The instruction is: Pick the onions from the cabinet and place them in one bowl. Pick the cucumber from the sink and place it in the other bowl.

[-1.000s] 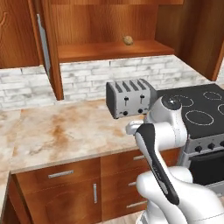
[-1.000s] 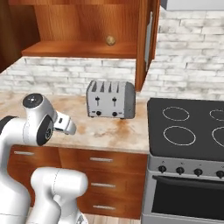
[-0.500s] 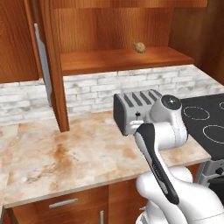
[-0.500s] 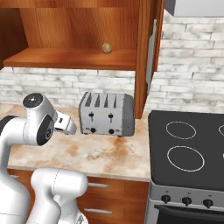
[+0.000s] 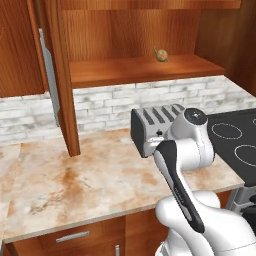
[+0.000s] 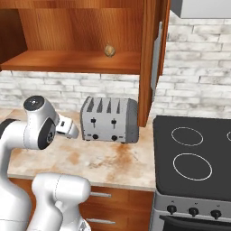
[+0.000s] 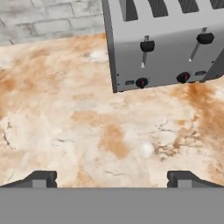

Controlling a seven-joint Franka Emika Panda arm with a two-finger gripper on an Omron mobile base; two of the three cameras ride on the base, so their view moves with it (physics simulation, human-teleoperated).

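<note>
A yellow-brown onion [image 5: 161,55] [image 6: 109,50] with a short stem tip sits alone on the plank shelf of the open wooden cabinet [image 5: 140,71] [image 6: 72,61]. My gripper [image 7: 112,178] is open with nothing between its fingertips [image 7: 41,177]. It hovers low over the marbled counter, just in front of the toaster and well below the shelf. The cabinet door [image 5: 60,80] [image 6: 151,58] stands swung out, edge-on. The bowls, the sink and the cucumber are out of view.
A silver four-slot toaster [image 5: 155,120] [image 6: 109,119] [image 7: 166,43] stands on the counter [image 5: 75,185] [image 6: 108,162] under the shelf. A black stovetop [image 5: 235,137] [image 6: 194,153] lies to its right. A brick backsplash runs behind.
The whole picture has shifted: the base has come closer to the counter, so cabinet, onion and toaster look larger. The arm keeps its pose and the gripper stays open.
</note>
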